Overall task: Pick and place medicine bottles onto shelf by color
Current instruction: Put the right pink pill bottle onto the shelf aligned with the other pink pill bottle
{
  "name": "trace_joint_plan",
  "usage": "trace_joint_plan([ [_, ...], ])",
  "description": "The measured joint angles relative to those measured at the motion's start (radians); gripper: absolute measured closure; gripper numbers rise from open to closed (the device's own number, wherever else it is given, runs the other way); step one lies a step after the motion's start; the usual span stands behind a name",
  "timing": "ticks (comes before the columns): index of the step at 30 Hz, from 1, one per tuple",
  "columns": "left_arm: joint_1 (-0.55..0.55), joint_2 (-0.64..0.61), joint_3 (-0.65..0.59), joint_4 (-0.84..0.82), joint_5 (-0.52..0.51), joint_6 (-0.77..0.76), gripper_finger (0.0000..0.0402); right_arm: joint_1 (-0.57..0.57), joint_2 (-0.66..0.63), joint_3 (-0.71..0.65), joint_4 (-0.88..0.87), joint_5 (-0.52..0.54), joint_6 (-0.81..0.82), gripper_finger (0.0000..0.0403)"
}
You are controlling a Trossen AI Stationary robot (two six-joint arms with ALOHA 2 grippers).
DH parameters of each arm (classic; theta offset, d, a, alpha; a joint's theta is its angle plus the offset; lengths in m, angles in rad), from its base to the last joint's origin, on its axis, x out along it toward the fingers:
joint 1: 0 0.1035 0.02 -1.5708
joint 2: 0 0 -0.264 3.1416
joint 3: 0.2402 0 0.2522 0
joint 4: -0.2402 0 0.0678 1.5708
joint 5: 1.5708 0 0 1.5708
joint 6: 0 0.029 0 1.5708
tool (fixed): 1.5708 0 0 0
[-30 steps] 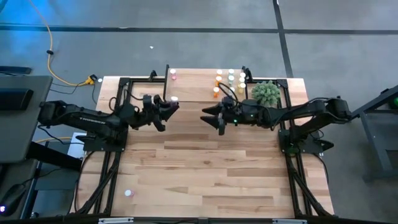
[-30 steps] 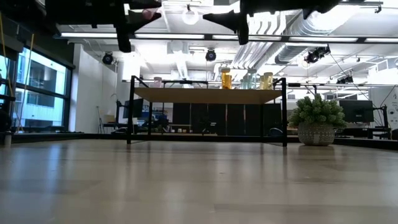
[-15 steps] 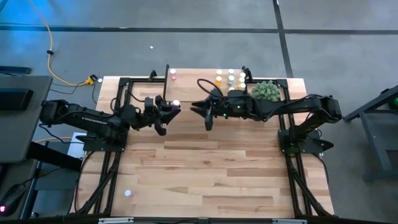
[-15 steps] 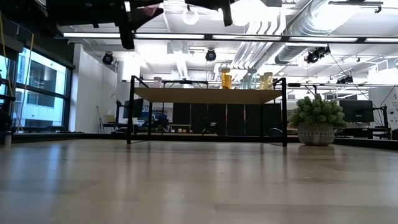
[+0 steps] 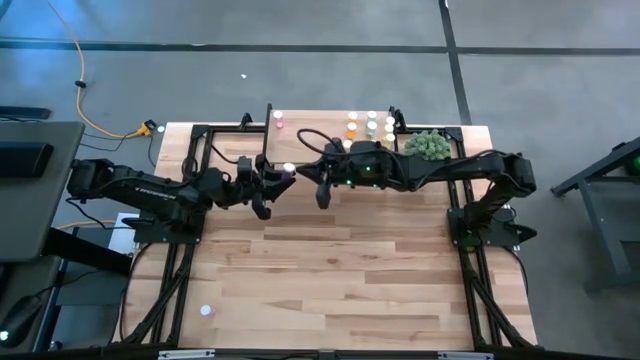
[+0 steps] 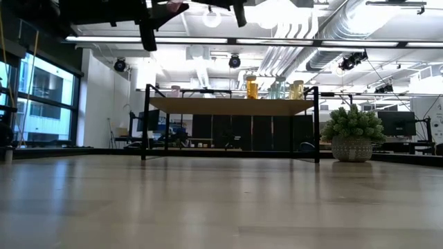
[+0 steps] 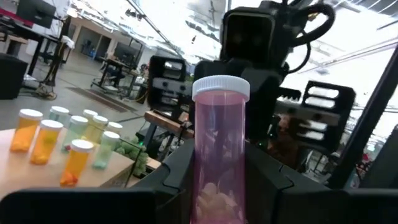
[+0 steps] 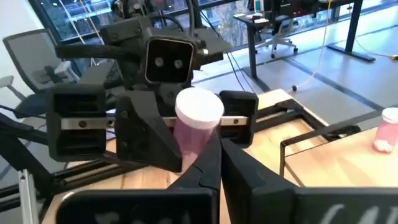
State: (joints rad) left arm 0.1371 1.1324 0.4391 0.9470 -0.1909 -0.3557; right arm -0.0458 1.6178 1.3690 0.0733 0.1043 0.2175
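Over the last second the right arm has been moved a short way towards the left gripper, and the right gripper has been drawn from spread to pressed together. It is now held just beside the left gripper, tip to tip, above the front edge of the shelf. The left gripper has been kept as it was: pinched on a pink medicine bottle, upright, cap uppermost.

In the right wrist view the closed fingers are seen directly in front of the bottle's lower body, but no grip by them can be made out; the bottle is judged to be carried by the left gripper alone. An arm-to-arm handover is judged to be in preparation, though with the right fingers shut nothing can be taken yet.

The bottle is a smooth translucent pink cylinder with a ribbed white cap, and pale contents are visible at its base. Orange and pale green bottles of the same form are stood in a cluster on the shelf's right part, near the plant. One pink bottle is stood apart at the left rear, so that is judged the pink place. The shelf top is of light, matt wood on thin black legs.
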Motion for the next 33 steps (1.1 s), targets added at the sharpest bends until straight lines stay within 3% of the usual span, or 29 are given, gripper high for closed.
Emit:
trace_joint_plan([
  [6,0.0,0.0,0.0,-0.001,0.0,0.0,0.0311,-0.002,-0.005,0.026,-0.032,-0.013,-0.016,0.0402],
  [33,-0.001,0.005,-0.001,-0.009,0.005,0.0,0.0311,-0.004,0.053,0.025,0.131,-0.091,0.047,0.0403],
])
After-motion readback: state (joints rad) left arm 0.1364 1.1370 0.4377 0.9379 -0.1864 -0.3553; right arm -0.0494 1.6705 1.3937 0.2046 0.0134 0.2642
